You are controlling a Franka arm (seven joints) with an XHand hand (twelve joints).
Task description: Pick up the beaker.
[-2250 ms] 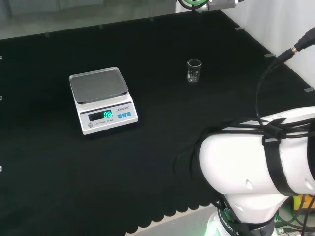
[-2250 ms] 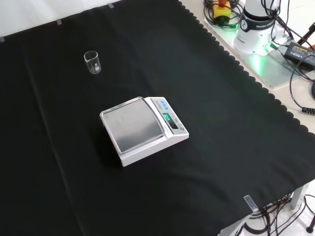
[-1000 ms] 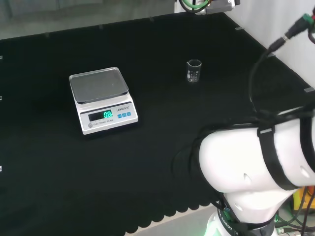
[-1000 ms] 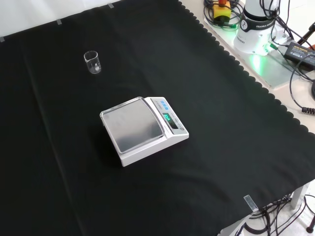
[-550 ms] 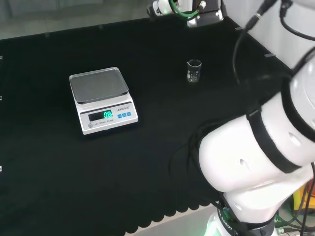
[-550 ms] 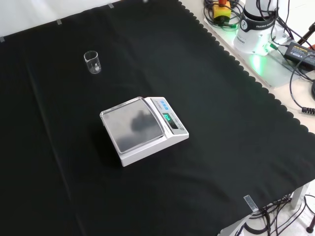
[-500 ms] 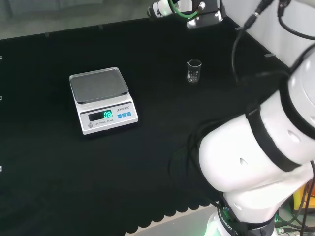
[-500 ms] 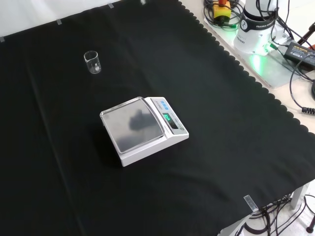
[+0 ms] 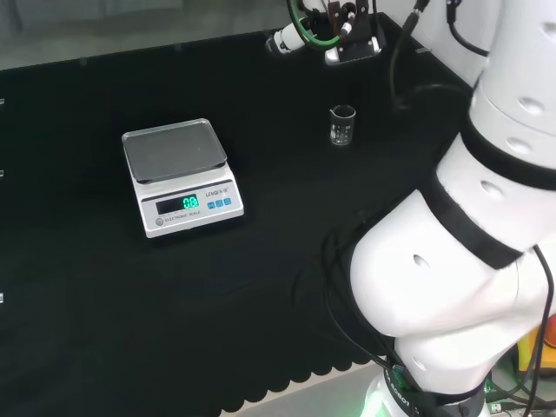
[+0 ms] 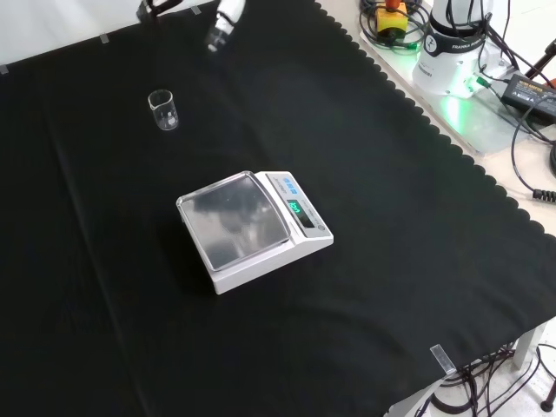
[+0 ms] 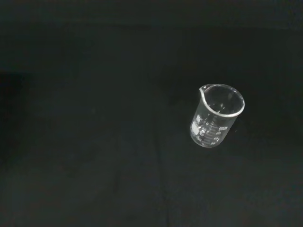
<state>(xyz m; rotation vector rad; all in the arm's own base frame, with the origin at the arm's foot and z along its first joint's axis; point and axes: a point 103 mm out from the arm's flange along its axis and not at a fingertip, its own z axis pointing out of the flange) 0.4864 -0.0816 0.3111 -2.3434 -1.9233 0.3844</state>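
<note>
Hand (image 10: 223, 22) newly above bench (earlier unseen); beaker (image 10: 162, 110) unmoved

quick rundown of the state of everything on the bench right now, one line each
beaker: upright on the cloth, looks empty, nothing touching it
scale: switched on, green display lit, pan bare
hand: high above the cloth near the beaker, holding nothing; fingers not clear enough to judge
black cloth: spread flat over the bench
</note>
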